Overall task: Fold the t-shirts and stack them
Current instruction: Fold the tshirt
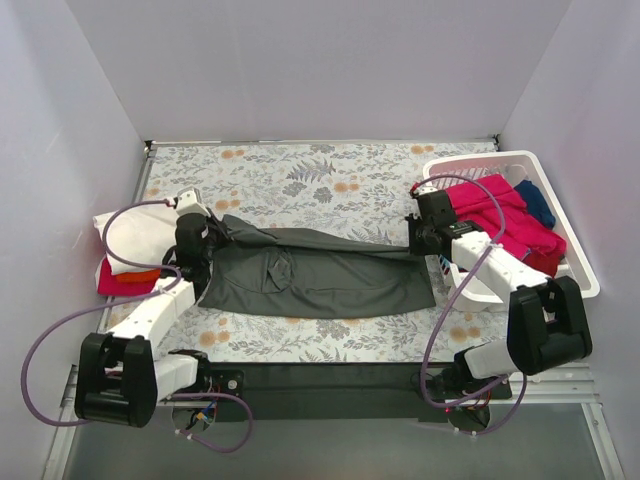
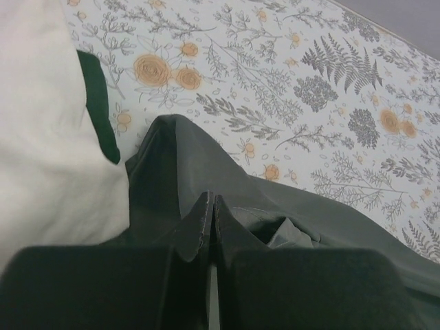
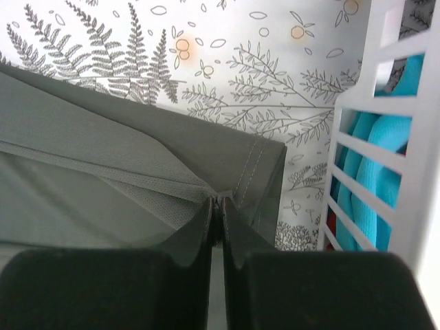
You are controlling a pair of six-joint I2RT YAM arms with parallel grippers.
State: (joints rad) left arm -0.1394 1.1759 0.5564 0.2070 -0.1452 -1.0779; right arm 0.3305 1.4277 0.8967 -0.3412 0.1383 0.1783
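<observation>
Both arms reach from their near bases out over the table [image 1: 330, 170], forearms angled inward and wrists turned toward each other. The left gripper [image 1: 205, 236] sits at the left end of the grey shirt [image 1: 320, 275]. In my left wrist feed its fingers [image 2: 199, 220] are pressed together with a ridge of grey cloth pinched between them. The right gripper [image 1: 415, 238] is at the shirt's right end, closed the same way on a hemmed corner (the stitching shows clearly in the right wrist feed).

The grey shirt lies across the middle of the table. Its far edge is drawn into a taut line between the two grippers, and the rest is spread flat toward the near side.

Just left of the left gripper is the white shirt [image 1: 135, 232], resting on an orange shirt [image 1: 143, 275] at the table's left edge. The left arm's cable loops over that pile.

The basket [image 1: 580, 270] stands hard against the right gripper's outer side. It holds a pink shirt [image 1: 495, 215], a navy shirt [image 1: 537, 203] and, seen through the slats, a teal shirt [image 3: 371, 158].
</observation>
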